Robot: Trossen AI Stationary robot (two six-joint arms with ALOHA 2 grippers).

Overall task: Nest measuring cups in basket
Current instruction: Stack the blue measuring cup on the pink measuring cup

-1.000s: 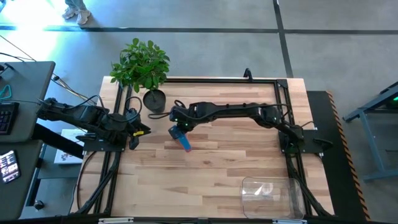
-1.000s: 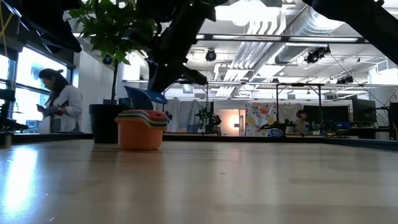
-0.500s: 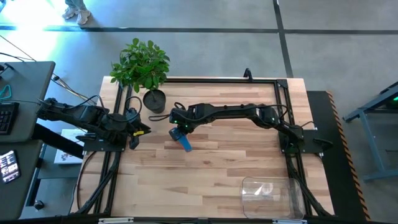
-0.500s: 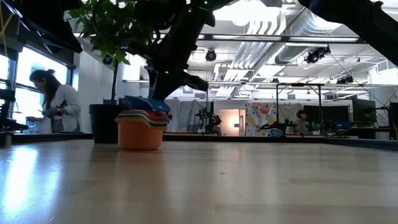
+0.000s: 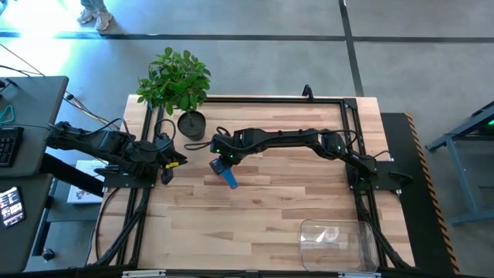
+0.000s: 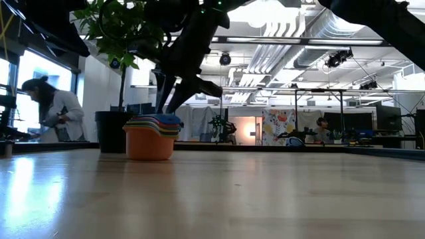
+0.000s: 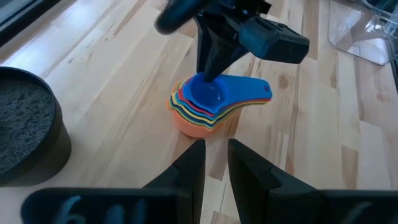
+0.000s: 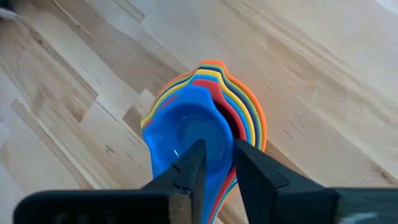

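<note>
Wide bare wood lies all round the measuring cups (image 5: 228, 175), stacked just beside the plant pot (image 5: 191, 123) and well apart from the basket (image 5: 338, 241) at the table's near right edge; right gripper (image 8: 216, 163) sits over the blue top cup, fingers a sliver apart astride its rim; a second ago that cup hung tilted above the stack, now it's nested; left gripper (image 7: 215, 163) waits aside, fingers slightly parted; lower cups mostly hidden.
</note>
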